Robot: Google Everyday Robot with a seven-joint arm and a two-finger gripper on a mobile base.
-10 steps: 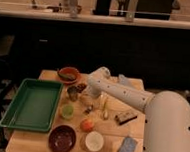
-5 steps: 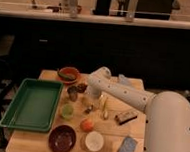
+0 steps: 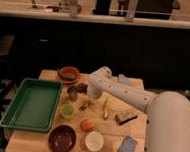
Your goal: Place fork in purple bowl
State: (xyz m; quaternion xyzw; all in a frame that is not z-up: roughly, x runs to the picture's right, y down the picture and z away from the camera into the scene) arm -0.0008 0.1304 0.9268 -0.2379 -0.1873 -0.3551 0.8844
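Two fingers that stood apart a second ago have come closer together: the gripper (image 3: pixel 82 97) is still closing, low over the middle of the table (image 3: pixel 32 146), while the arm (image 3: pixel 123 93) itself has hardly shifted across that second. I read that as the grasp being made on the fork (image 3: pixel 85 105), the thin grey piece lying just below the gripper, between the small green cup (image 3: pixel 67 109) and the yellow-handled utensil (image 3: pixel 105 107). From my seat I cannot tell whether the fingers actually have the fork between them or are closing beside it; it looks to be on the wood and nothing has been lifted yet. The purple bowl (image 3: pixel 62 129) sits empty at the near edge of the table, well apart from the fork, with an orange fruit (image 3: pixel 87 124) and a white cup (image 3: pixel 94 140) to its right. So the carrying part of the job is all ahead of me. As for pose, the arm reaches in from the lower right, runs up and leftward across the table to a bend near the orange bowl (image 3: pixel 68 74), then drops the wrist down beside a metal cup (image 3: pixel 73 93).
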